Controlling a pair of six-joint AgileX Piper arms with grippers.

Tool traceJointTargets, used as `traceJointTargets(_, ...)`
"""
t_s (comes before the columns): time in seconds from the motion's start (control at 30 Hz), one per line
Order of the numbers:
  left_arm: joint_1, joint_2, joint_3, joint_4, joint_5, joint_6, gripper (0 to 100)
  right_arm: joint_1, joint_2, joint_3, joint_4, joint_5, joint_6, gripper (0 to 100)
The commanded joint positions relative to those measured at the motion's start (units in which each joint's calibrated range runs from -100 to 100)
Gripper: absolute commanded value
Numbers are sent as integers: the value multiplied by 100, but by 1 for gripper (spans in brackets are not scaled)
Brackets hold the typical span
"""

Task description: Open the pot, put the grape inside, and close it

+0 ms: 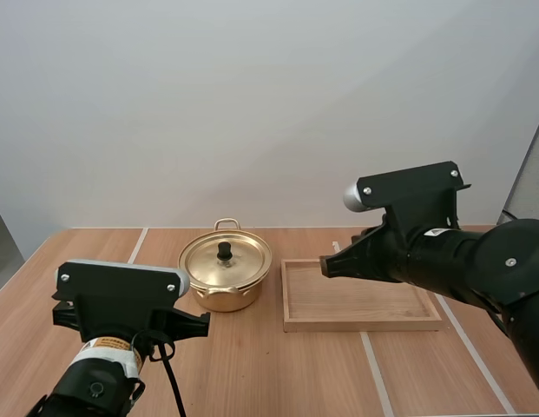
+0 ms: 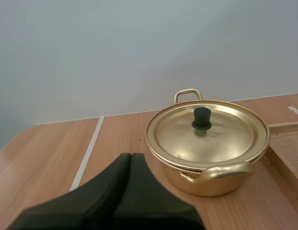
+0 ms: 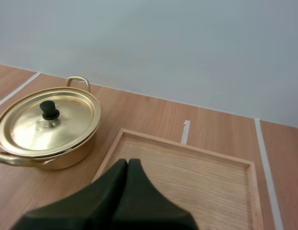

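High view: the pot [image 1: 224, 298] is sitting on the table [image 1: 278, 373], just beside the left rim of the wooden tray [image 1: 364, 325]. Its lid [image 1: 241, 262] is lying seated on it, the black knob [image 1: 224, 250] standing upright at the centre. I am holding my left arm [image 1: 121, 300] near the table's front edge, short of the pot, while my right arm [image 1: 460, 256] is reaching over the tray with its tip pointing toward the back wall, the pot off to its left. Left wrist view: the left jaws are lying clenched together as one dark wedge, grasping nothing, with the pot lying ahead of them. Right wrist view: the right jaws are likewise clenched on nothing, hanging over the tray close to the rim that is facing the pot.

Hazards, as I am judging them: the knob is small and the polished lid is sloping away from it. Jaws descending while clenched, or opening late, are therefore risking a strike that is shoving the pot along the table or against the tray. An off-centre pinch is risking the lid tilting, slipping free and clattering back. Both arms are pointing forward, with the pot between them, so sending them in together is inviting a collision. A low sweep by the right arm is also risking a snag on the tray rim.
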Motion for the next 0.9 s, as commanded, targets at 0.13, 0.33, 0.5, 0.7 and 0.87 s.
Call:
traceJointTargets(0.13,7,-30,0,-12,-397,-49,0,-15,-63,17,64,-509,-285,0)
traceJointTargets(0.33,7,-30,0,-67,-397,-161,0,-15,-63,192,64,-726,-687,0)
traceJointTargets(0.5,145,-397,0,-230,-308,-194,0,283,-524,1036,-95,-1999,-1086,0)
traceJointTargets(0.7,192,-1047,0,-527,66,-194,0,563,-1441,1943,-452,-3488,-1095,0)
traceJointTargets(0.87,192,-1248,0,-825,714,-194,0,563,-1713,2307,-462,-4398,-1095,0)
